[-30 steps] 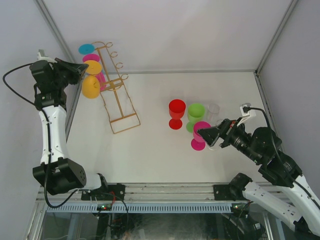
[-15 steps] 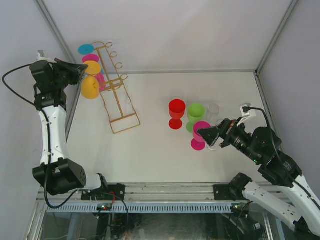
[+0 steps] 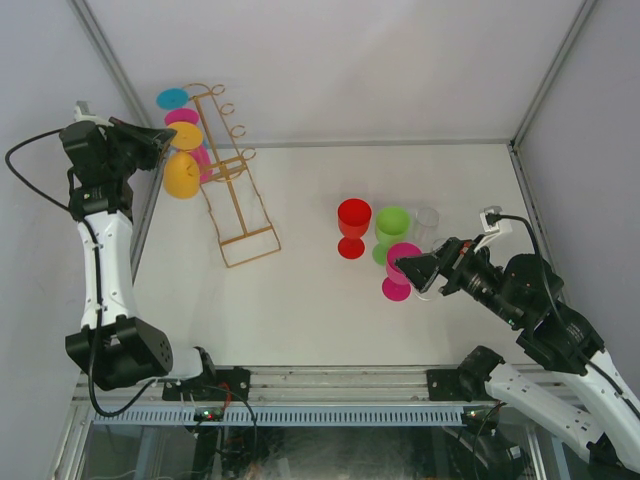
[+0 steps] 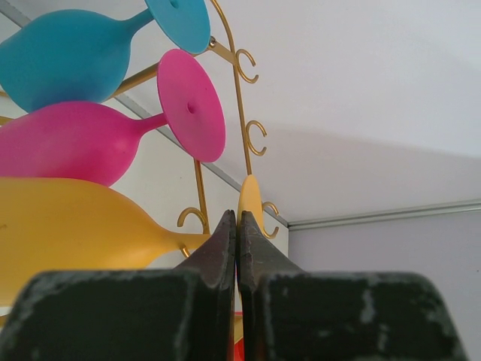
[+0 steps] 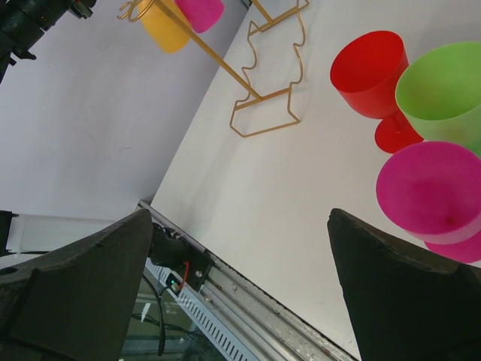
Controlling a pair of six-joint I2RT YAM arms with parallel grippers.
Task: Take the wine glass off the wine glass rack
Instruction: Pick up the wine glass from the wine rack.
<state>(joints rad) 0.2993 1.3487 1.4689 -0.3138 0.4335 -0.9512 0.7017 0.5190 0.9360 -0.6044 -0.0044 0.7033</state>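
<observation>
The gold wire wine glass rack (image 3: 240, 205) leans at the back left, and several wine glasses hang on it: a blue one (image 4: 68, 56), a pink one (image 4: 75, 143) and a yellow one (image 3: 181, 175). My left gripper (image 3: 163, 134) is shut with the rim of the yellow glass's foot between its fingers. Its tips (image 4: 237, 216) sit right in front of the yellow glass's stem (image 4: 184, 242), where the stem meets the foot (image 4: 250, 201). My right gripper (image 3: 400, 268) hangs wide open over the table beside a magenta glass (image 3: 403, 258), holding nothing.
On the table right of centre stand a red glass (image 3: 353, 218), a green glass (image 3: 392, 225) and a clear glass (image 3: 427, 222), close to the magenta one. White walls close the left, back and right sides. A metal rail (image 3: 330, 380) runs along the near edge.
The yellow glass's bowl has shifted very slightly to the left and down. Both arms stay where they were.
</observation>
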